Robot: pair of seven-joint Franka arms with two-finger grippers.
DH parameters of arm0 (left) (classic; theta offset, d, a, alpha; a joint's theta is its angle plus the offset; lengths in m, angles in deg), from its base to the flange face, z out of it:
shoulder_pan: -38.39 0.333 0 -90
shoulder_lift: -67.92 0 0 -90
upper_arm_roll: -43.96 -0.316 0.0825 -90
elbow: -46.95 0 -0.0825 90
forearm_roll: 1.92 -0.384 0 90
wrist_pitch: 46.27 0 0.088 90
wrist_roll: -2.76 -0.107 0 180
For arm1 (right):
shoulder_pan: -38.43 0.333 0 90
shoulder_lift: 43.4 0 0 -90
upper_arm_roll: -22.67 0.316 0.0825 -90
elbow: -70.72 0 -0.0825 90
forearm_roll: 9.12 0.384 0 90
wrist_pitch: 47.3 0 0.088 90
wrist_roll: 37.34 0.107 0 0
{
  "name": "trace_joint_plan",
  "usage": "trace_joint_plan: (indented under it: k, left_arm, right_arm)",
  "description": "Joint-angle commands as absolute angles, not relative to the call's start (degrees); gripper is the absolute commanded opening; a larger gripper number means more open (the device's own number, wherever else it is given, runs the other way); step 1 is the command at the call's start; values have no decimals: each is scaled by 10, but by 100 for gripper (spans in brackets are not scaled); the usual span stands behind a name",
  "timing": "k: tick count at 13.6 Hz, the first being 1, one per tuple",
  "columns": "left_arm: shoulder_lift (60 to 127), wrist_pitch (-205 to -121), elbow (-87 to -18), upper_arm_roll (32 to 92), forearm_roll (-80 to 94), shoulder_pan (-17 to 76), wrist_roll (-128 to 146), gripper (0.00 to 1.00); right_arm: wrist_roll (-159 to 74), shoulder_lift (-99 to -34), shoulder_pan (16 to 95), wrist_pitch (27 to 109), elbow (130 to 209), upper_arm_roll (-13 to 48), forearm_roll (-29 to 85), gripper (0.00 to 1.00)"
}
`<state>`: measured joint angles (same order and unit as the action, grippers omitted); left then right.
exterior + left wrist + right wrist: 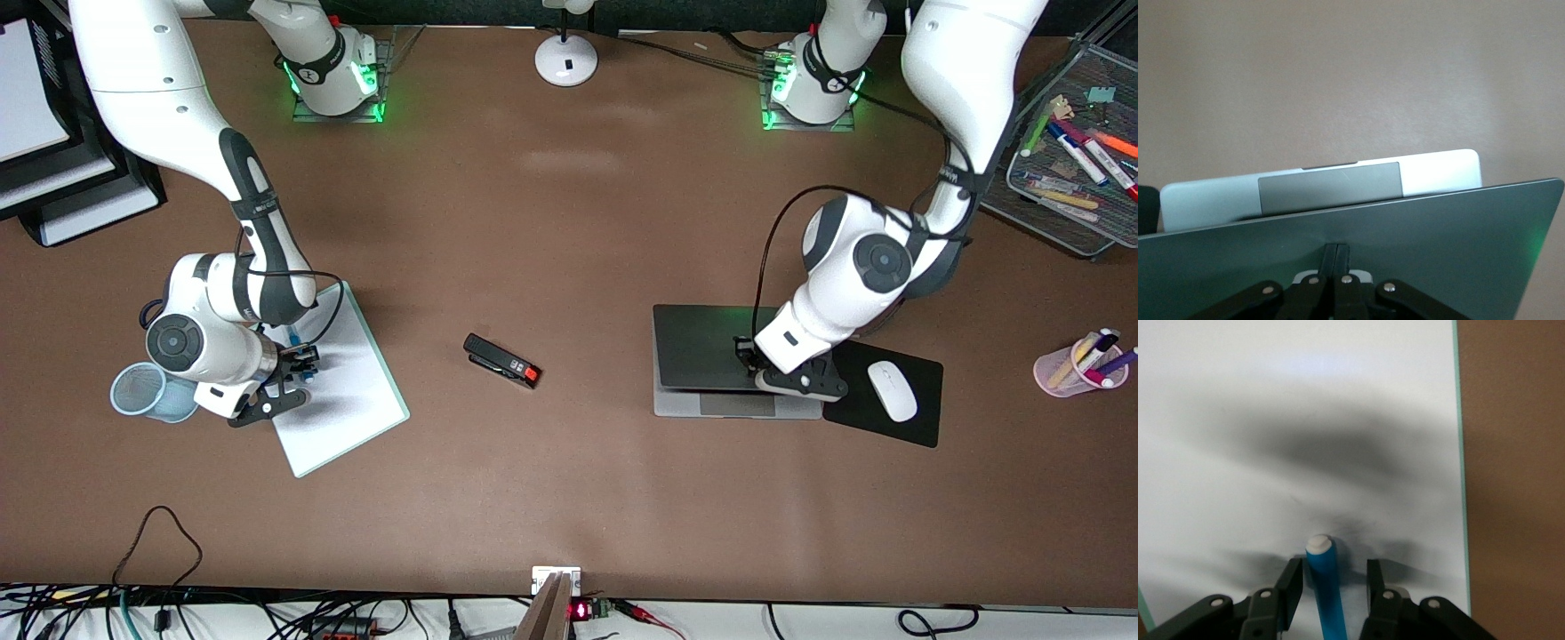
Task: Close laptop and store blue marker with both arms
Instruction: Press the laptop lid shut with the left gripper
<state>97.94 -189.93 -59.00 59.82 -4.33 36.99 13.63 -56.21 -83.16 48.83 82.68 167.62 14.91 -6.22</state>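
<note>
The laptop [702, 347] lies toward the left arm's end of the table, its dark lid tilted low over the silver base. My left gripper [742, 351] is shut and empty, its fingertips resting on the lid. In the left wrist view the lid [1438, 233] slopes over the base's trackpad [1328, 187], and the left gripper [1338, 250] touches the lid. The blue marker [1325, 587] with its whitish end lies on a white clipboard [342, 391]. My right gripper [1335, 565] is open, one finger on each side of the marker. The front view shows this gripper [307, 360] low over the clipboard, and most of the marker [306, 375] is hidden.
A black stapler [502, 360] lies mid-table. A white mouse [892, 391] sits on a black pad [916, 427] beside the laptop. A pink cup [1080, 369] and a mesh tray [1067, 151] hold markers. A blue mesh cup [142, 391] stands beside the clipboard.
</note>
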Motion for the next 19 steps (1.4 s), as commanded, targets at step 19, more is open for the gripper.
trace_joint_plan:
  k: [19]
  left_arm:
    - [1127, -1920, -462, 595, -116, 365, 135, 0]
  right_arm:
    - [-577, -842, 490, 828, 1663, 150, -52, 23]
